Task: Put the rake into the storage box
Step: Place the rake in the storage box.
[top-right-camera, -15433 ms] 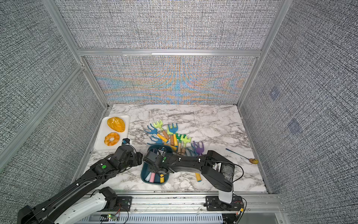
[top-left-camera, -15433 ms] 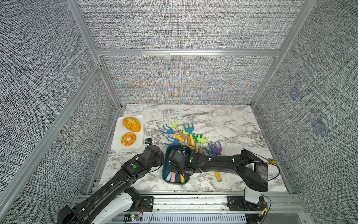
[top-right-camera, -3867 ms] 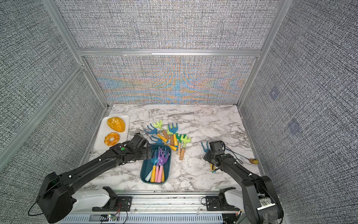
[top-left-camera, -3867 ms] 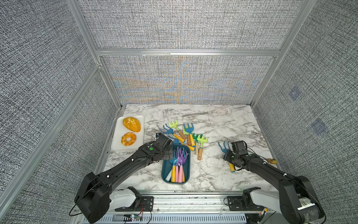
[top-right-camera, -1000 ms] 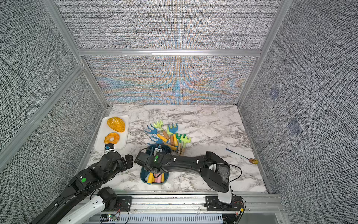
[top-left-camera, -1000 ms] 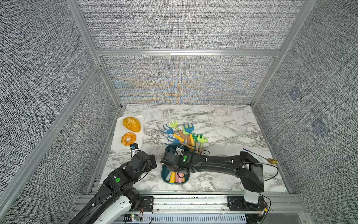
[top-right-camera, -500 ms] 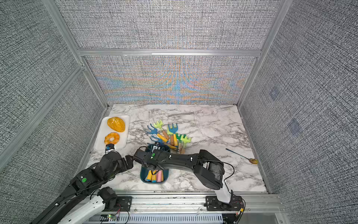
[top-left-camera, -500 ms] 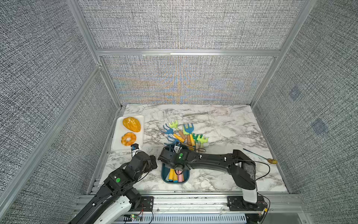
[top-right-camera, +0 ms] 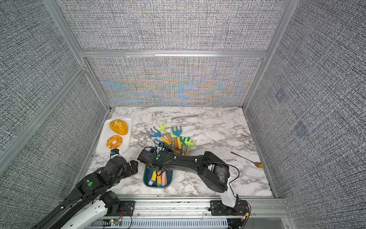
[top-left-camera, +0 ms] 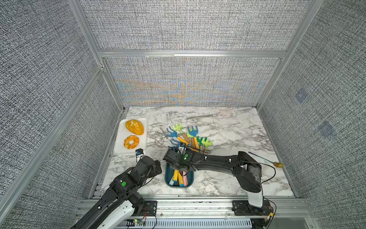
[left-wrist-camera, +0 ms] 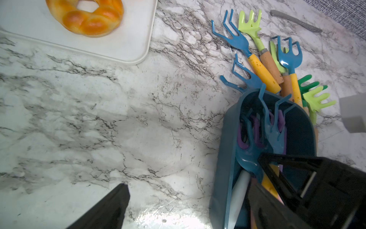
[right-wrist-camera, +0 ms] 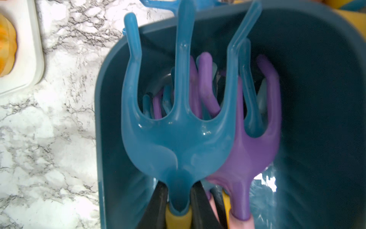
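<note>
Over the storage box [right-wrist-camera: 103, 138], the right pincer [right-wrist-camera: 179, 200] is clamped tight on the neck of a blue rake [right-wrist-camera: 178, 142], just where the head meets its yellow handle. The rake's head sits above a purple rake [right-wrist-camera: 255, 150] and others lying in the box, with its tines reaching past the far rim. Just beside the box, the left pincer [left-wrist-camera: 193, 171] hangs spread wide, holding nothing, above the marble worktop [top-left-camera: 227, 134]. More rakes [top-left-camera: 190, 136] lie heaped right by the box's far end. A white tray [top-left-camera: 143, 144] carrying a bread ring [top-left-camera: 131, 142] sits well apart.
</note>
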Controlling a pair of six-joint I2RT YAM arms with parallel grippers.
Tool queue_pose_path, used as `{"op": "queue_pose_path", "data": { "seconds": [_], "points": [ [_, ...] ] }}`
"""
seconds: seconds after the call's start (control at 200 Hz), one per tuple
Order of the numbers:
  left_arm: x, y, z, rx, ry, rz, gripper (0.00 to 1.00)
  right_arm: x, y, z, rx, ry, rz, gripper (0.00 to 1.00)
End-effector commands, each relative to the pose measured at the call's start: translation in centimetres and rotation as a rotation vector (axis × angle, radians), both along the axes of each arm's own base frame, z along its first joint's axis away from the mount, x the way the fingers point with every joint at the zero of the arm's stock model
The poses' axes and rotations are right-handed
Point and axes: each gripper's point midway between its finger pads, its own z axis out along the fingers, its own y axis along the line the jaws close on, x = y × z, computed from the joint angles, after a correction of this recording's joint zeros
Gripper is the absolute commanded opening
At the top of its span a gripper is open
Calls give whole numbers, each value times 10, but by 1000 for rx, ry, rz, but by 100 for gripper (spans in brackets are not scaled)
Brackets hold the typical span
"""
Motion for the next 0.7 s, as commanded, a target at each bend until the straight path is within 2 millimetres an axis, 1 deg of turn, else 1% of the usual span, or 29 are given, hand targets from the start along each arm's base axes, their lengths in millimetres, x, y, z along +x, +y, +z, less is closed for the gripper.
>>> {"op": "queue_pose_path", "data": {
  "seconds": [0.0,0.015,0.02,0.03,0.055,0.065,0.075,0.16,0.175,0.195,0.215,0.265,0.275,0.295,0.38,0.465,0.54,0.626,0.691],
  "points": [
    [-3,2,-3,-15,7,15,99,-1,12,1,35,8,48,14],
    [-3,1,-4,-18,9,15,99,0,12,1,35,8,50,14],
    [-3,2,-4,-19,8,15,99,0,12,2,37,7,51,15],
    [-3,1,-4,-20,10,15,99,0,12,2,36,6,53,21],
    [-4,1,-5,-21,13,15,99,0,13,4,42,2,61,24],
    [-4,2,-5,-21,14,15,99,0,13,4,41,2,63,29],
    [-4,1,-6,-22,15,14,99,0,13,5,41,0,63,32],
    [-6,1,-7,-23,24,14,99,1,14,10,53,-10,76,34],
    [-6,2,-8,-21,25,15,99,1,15,11,57,-12,76,41],
    [-6,2,-8,-19,28,15,99,1,15,13,63,-15,80,43],
    [-6,2,-7,-20,27,15,99,2,16,15,69,-19,82,49],
    [-7,1,-8,-24,30,13,99,2,17,19,73,-26,94,51],
    [-7,1,-8,-23,32,13,99,2,17,21,75,-28,95,54],
    [-7,0,-8,-29,34,12,99,3,18,23,78,-33,97,56],
    [-9,-5,-7,-47,42,-13,99,4,17,36,91,-58,108,57],
    [-11,-9,-6,-69,45,-31,99,6,11,50,103,-89,107,58],
    [-12,-13,-10,-81,59,-44,99,7,7,63,121,-120,117,61],
    [-14,-17,-13,-86,84,-59,99,10,1,77,143,-162,136,70],
    [-16,-21,-15,-92,111,-74,99,12,-3,85,159,-187,163,79]
  ]
}}
